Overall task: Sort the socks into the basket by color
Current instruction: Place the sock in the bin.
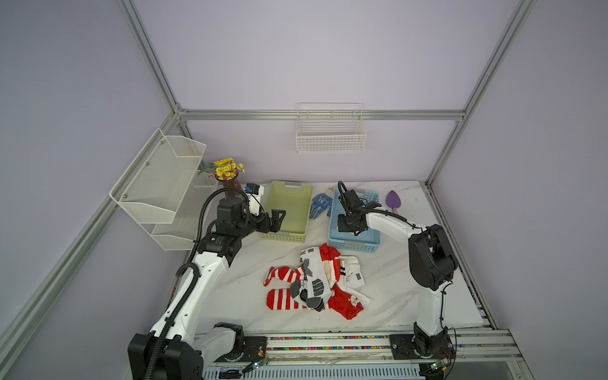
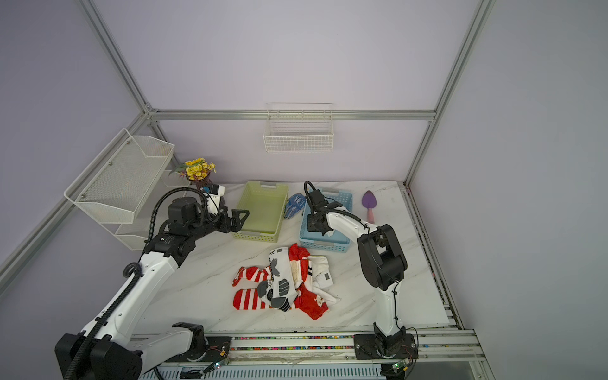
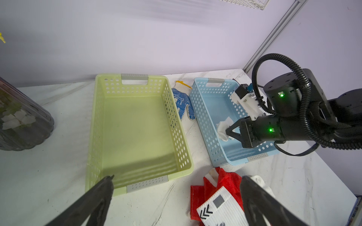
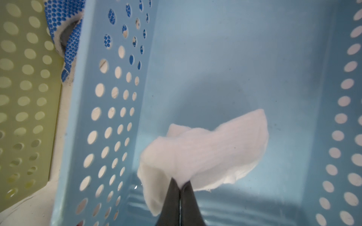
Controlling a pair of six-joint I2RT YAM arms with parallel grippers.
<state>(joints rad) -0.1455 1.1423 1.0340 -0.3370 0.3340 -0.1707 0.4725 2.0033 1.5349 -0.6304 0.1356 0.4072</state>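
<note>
A heap of socks lies mid-table in both top views: red ones with white stripes, a red Santa one, and white ones with black and grey marks. Behind them stand a green basket and a blue basket. My right gripper is shut on a white sock, which hangs inside the blue basket just above its floor. My left gripper is open and holds nothing, hovering by the green basket's near left corner.
Blue dotted gloves lie between the two baskets. A purple trowel rests right of the blue basket. A vase of yellow flowers and a white mesh shelf stand at the left, and a wire basket hangs on the back wall.
</note>
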